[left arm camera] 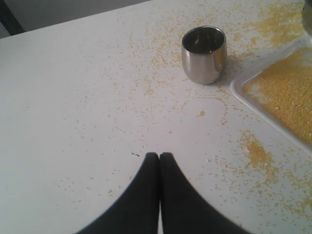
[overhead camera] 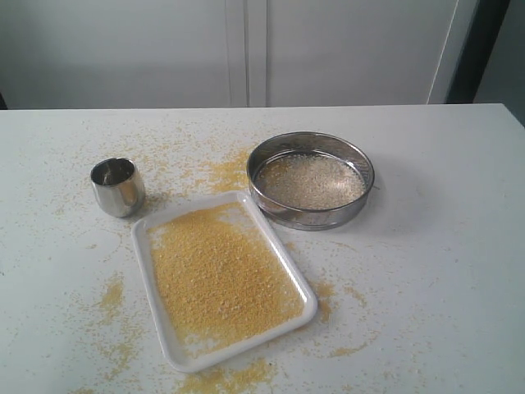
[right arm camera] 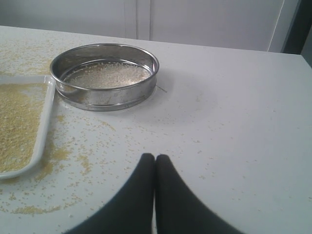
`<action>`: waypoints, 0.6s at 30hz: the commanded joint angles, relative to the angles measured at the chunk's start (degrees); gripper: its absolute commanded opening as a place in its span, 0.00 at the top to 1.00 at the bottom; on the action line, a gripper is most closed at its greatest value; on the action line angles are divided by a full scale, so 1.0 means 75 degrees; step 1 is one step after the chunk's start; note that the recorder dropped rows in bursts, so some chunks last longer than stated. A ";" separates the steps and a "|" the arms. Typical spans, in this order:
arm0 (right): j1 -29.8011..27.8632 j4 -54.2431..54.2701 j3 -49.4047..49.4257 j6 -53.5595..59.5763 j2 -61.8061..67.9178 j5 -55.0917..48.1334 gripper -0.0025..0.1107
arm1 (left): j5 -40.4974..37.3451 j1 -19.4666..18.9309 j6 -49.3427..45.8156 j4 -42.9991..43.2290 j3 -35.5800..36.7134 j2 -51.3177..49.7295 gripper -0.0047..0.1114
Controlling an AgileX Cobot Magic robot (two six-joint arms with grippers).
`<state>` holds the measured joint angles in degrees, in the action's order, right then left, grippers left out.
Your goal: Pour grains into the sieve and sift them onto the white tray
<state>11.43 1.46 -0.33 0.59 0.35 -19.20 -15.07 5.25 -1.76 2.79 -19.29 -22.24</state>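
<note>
Soft, even light; pale, slightly hazy pictures.
The white bench (overhead camera: 443, 271) looks bright and washed out. The steel cup (overhead camera: 117, 186) casts a faint shadow toward the sieve (overhead camera: 310, 179), whose own weak shadow falls on its side away from the cup. Dull highlights streak the cup's wall; fine detail is smeared.

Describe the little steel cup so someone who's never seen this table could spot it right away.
Find the white tray of yellow meal on the white table. In the exterior view, the cup stands upright beyond its upper left corner, not touching it. Unlike the wide, shallow sieve nearby, it is small, tall-sided and mirror-shiny.
</note>
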 commanded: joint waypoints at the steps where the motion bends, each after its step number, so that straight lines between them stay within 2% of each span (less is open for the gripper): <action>1: -0.0036 0.0031 0.0044 0.0095 -0.0047 0.0114 0.98 | 0.0009 -0.0272 -0.0074 -0.0023 0.0516 0.0899 0.96; 8: -0.0036 0.0031 0.0044 0.0095 -0.0047 0.0114 0.98 | 0.0009 -0.0676 0.0234 -0.0372 0.1136 0.1844 0.96; 18: -0.0036 0.0031 0.0044 0.0095 -0.0047 0.0114 0.98 | 0.0241 -0.0680 0.0462 -0.0372 0.1800 0.2546 0.96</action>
<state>11.43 1.46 -0.33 0.59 0.35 -19.20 -14.32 0.21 1.07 0.72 -6.92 -4.76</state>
